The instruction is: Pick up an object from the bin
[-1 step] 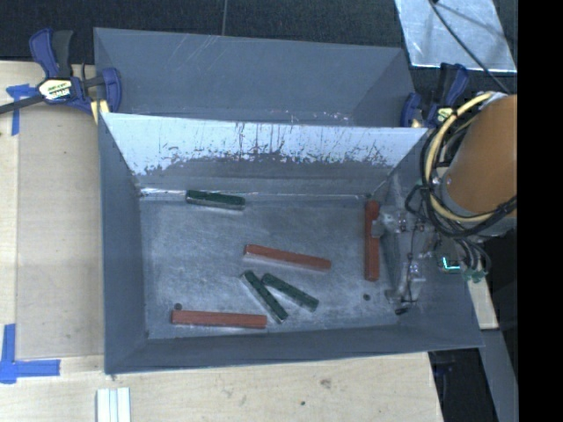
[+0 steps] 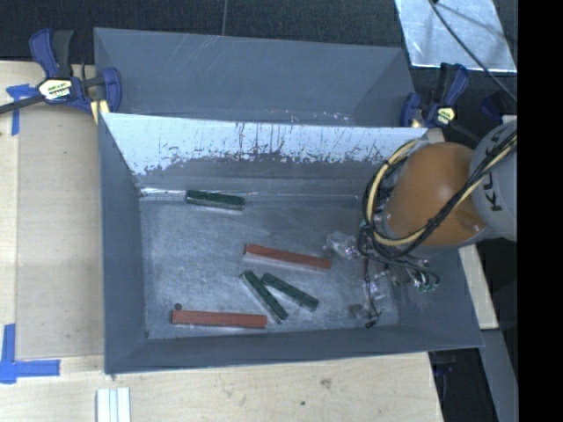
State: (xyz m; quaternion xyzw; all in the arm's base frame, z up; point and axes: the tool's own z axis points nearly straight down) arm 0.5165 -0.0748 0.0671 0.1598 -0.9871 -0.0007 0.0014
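Hanging low over the right end of the bin's (image 2: 123, 262) floor, the gripper (image 2: 371, 310) has bare metal beneath it and nothing in view between its tips; whether it is open or closed cannot be told from this angle. Every loose piece lies to its left. Closest is the nearer dark green bar (image 2: 290, 292), whose long axis slants from upper left down to lower right, so that its right end points roughly toward the gripper yet stays clearly apart from it. A steeper dark green bar (image 2: 264, 297) lies against its left side, touching or crossing it. Just above them rests the upper red-brown bar (image 2: 286, 257), nearly level, its right end near the wrist's tangle of cables (image 2: 380, 192). The front red-brown bar (image 2: 218, 320) and a lone dark green bar (image 2: 215, 200) by the back wall lie well apart from the gripper. The arm comes in from the right, its orange cover (image 2: 431, 196) high above the floor and the wrist turned downward. A pick would likely need a leftward shift first.
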